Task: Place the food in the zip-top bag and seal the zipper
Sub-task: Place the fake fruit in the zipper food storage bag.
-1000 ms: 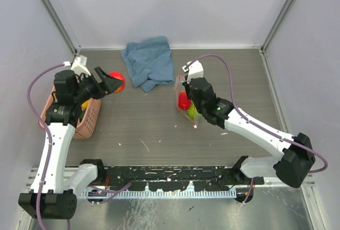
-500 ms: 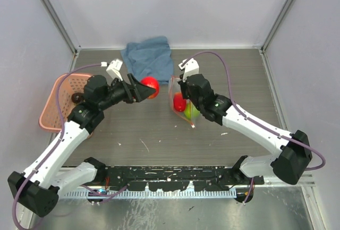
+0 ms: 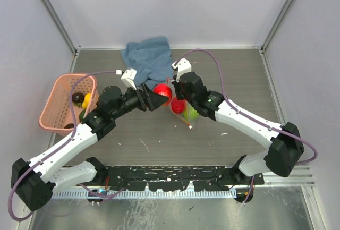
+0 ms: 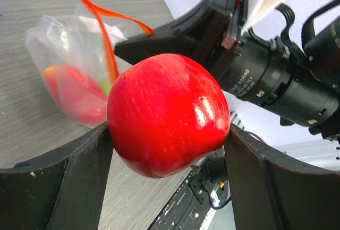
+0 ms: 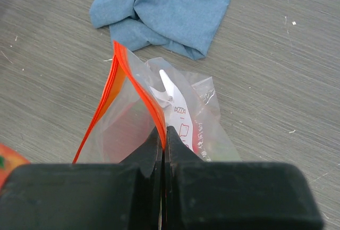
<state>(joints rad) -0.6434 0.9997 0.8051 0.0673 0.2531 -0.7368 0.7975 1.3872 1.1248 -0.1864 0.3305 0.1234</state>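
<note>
The grey tabletop (image 3: 239, 76) carries everything. At its far edge the blue cloth (image 3: 149, 60) lies crumpled, and on my left side sits the pink basket (image 3: 53, 93) with a dark brown fruit (image 3: 77, 98) and a yellow fruit (image 3: 87, 97) inside it. Near the middle, just in front of the cloth, the zip-top bag (image 3: 183, 110) is lifted at its upper edge with its body sagging toward the tabletop. Through the clear plastic I can see a red fruit (image 3: 178, 106) and a green fruit (image 3: 191, 113) already inside. In my right wrist view the bag's mouth gapes open to the left of my grip. My left arm reaches across to that mouth, and my left fingers (image 4: 64, 182) are clamped on the two sides of a red tomato (image 4: 167, 116), which is held off the tabletop just beside the opening. The zipper (image 5: 127, 81) runs as a red-orange strip along the bag's upper edge, its two sides parted into a loop, so it is unsealed. My right fingers (image 5: 154, 155) are pressed together with that strip pinched between their tips, and they hold the bag up by it.
</note>
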